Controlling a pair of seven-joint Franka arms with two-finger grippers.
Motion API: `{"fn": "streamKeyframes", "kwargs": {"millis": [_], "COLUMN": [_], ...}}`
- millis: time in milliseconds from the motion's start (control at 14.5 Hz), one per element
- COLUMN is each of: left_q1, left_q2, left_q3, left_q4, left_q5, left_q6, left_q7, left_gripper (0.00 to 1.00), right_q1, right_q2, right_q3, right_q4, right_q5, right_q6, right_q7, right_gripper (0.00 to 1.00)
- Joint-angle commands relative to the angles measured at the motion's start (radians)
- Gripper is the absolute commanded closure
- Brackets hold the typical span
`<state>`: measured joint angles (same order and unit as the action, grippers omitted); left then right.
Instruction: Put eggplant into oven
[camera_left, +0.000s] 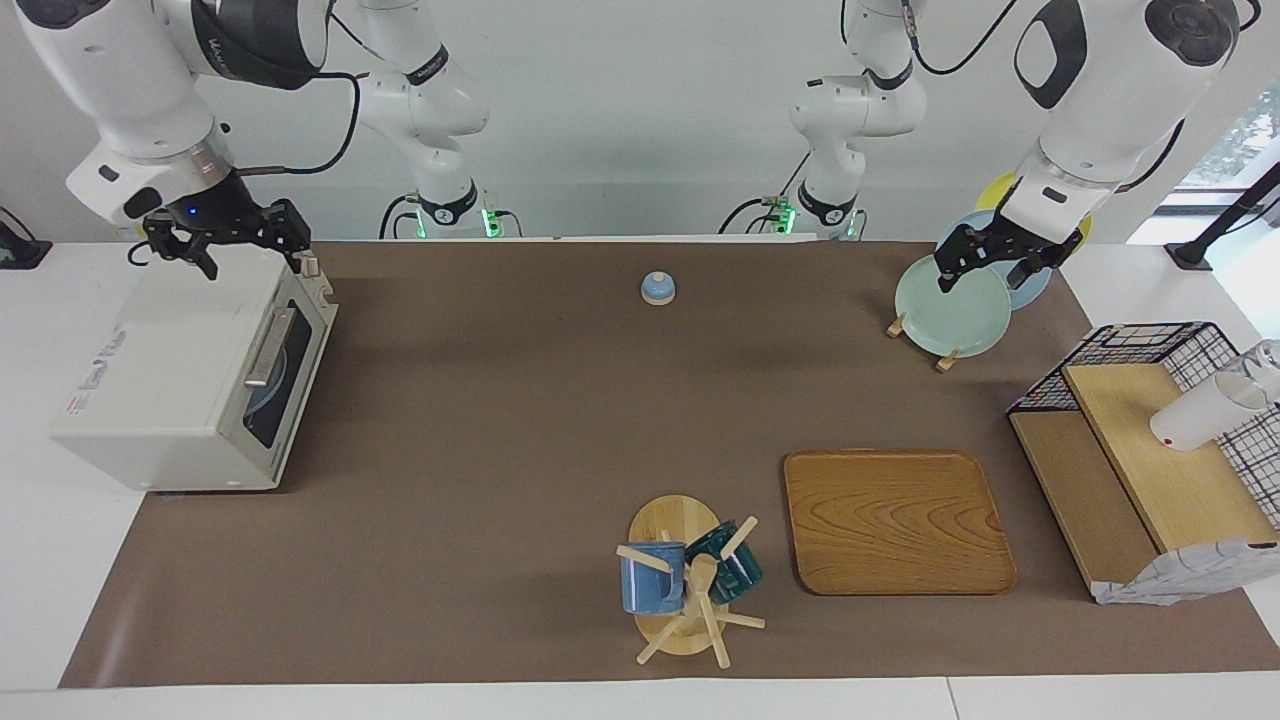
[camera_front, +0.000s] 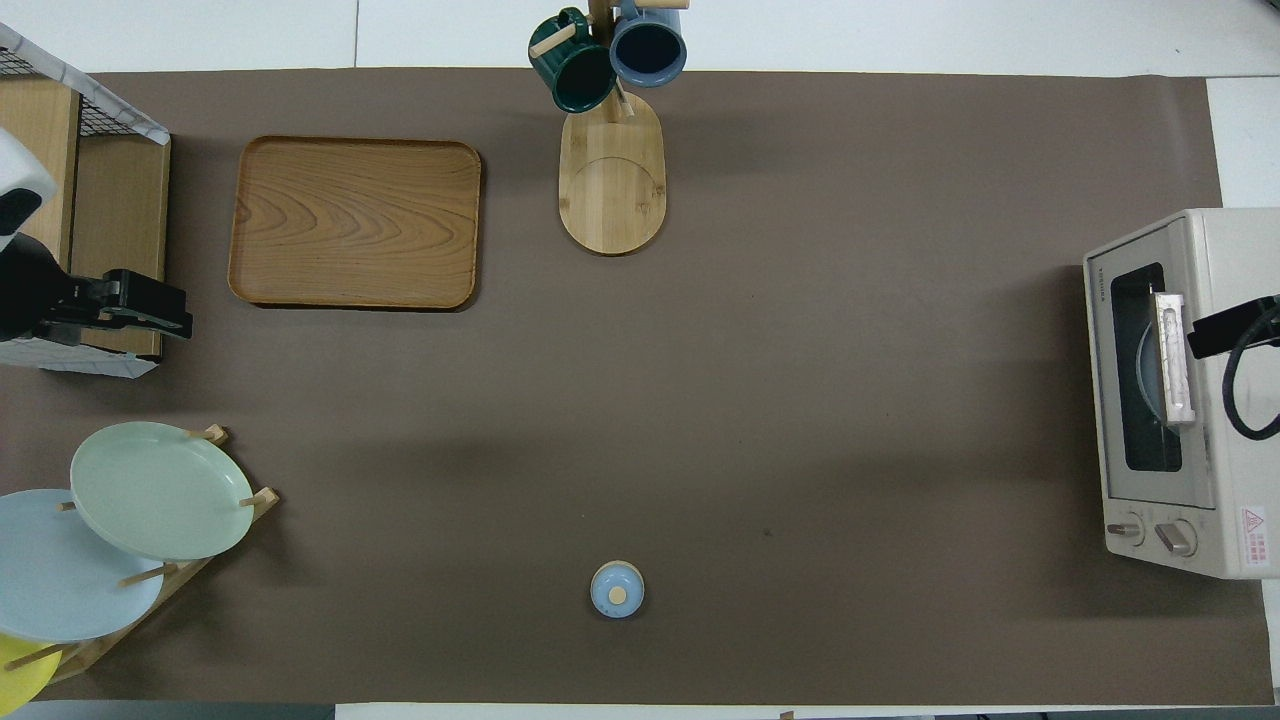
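The cream-white oven (camera_left: 170, 400) stands at the right arm's end of the table, and it also shows in the overhead view (camera_front: 1200, 400). Its dark glass door is shut, with the bar handle (camera_left: 268, 347) across it. A round bluish shape shows through the glass. The eggplant is not in view in either frame. My right gripper (camera_left: 235, 240) hangs over the oven's top edge nearest the robots, and its tip shows in the overhead view (camera_front: 1230, 330). My left gripper (camera_left: 985, 265) hangs over the plate rack; the overhead view (camera_front: 150, 310) shows it beside the wooden shelf.
A small blue bell (camera_left: 658, 288) sits mid-table near the robots. A wooden tray (camera_left: 895, 520) and a mug tree (camera_left: 690, 580) with two mugs stand farther out. Plates (camera_left: 950, 310) lean in a rack and a wire-and-wood shelf (camera_left: 1150, 450) holds a white cup (camera_left: 1200, 415) at the left arm's end.
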<state>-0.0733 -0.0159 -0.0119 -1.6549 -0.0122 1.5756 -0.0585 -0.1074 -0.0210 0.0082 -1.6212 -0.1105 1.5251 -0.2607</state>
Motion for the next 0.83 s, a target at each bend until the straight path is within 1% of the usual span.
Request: {"fn": "streamKeyframes", "kwargs": {"millis": [0, 276, 621, 759], "left_q1": [0.010, 0.010, 0.010, 0.010], "left_q2": [-0.013, -0.013, -0.013, -0.013], "left_q3": [-0.010, -0.010, -0.010, -0.010], "left_q4": [-0.005, -0.005, -0.005, -0.005], "left_q5": [0.015, 0.014, 0.014, 0.014], "left_q6": [-0.003, -0.005, -0.005, -0.003], "left_q7": [-0.001, -0.001, -0.001, -0.001], "left_gripper": [0.00, 0.00, 0.00, 0.00], "right_q1": [-0.006, -0.017, -0.003, -0.002], "right_q2": [0.001, 0.003, 0.006, 0.013], "right_q3": [0.004, 0.004, 0.001, 0.006], "right_q4": [0.020, 0.021, 0.021, 0.043], "right_q5": [0.018, 0.020, 0.018, 0.020], "right_q6": [-0.022, -0.005, -0.002, -0.016], "right_q7": [0.018, 0.018, 0.029, 0.031], "right_gripper": [0.00, 0.00, 0.00, 0.00]}}
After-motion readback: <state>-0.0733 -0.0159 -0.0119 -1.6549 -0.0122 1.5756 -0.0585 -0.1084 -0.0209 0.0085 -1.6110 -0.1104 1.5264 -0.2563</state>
